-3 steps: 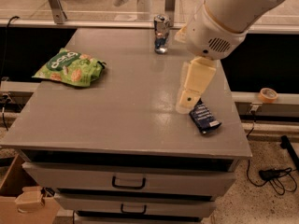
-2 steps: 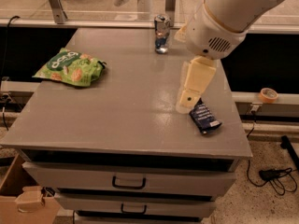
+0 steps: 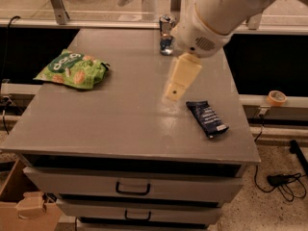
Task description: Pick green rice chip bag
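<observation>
On the grey table (image 3: pixel 120 124) the green rice chip bag (image 3: pixel 72 70) lies flat near the table's left edge, a dark blue wrapper (image 3: pixel 207 118) lies near its right edge, and the gripper (image 3: pixel 174 91) hangs over the table's middle, spread or pressed together I cannot tell.

Smooth matt grey is seen on the worktop (image 3: pixel 120 124), crinkly glossy film on the green rice chip bag (image 3: pixel 72 70), smooth cream plastic on the claw (image 3: pixel 174 91) held above mid-worktop.
</observation>
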